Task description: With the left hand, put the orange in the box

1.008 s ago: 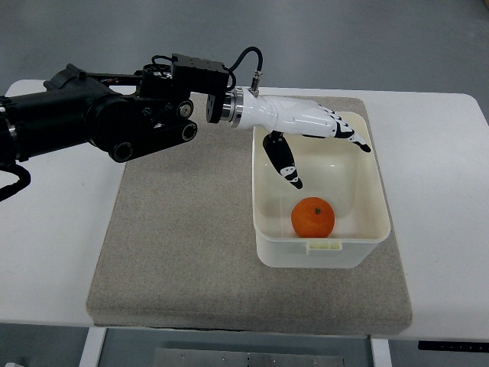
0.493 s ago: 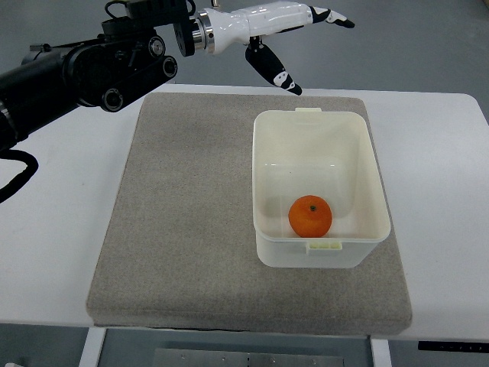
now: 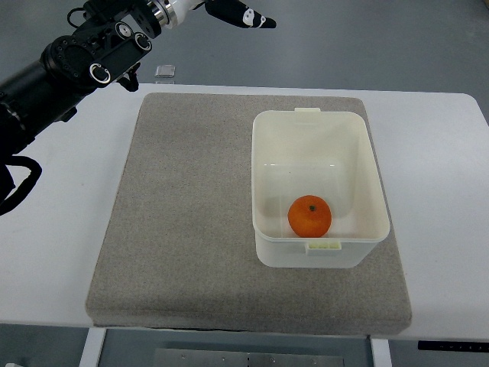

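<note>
An orange (image 3: 309,215) lies inside the cream plastic box (image 3: 261,176), near its front wall. The box stands on the right part of a grey mat (image 3: 183,206). My left arm (image 3: 69,73) is black and comes in from the left edge, raised up and back. Its white hand (image 3: 233,11) is at the top edge, far above and behind the box; only a thumb tip and part of the palm show, and it holds nothing I can see. The right arm is out of view.
The mat lies on a white table (image 3: 443,168). A small grey square object (image 3: 165,72) is just beyond the table's back edge, behind the mat's back left corner.
My left hand has lifted up and back from over the box to the top edge of the picture, most of it leaving the view. The orange stays in the box.
</note>
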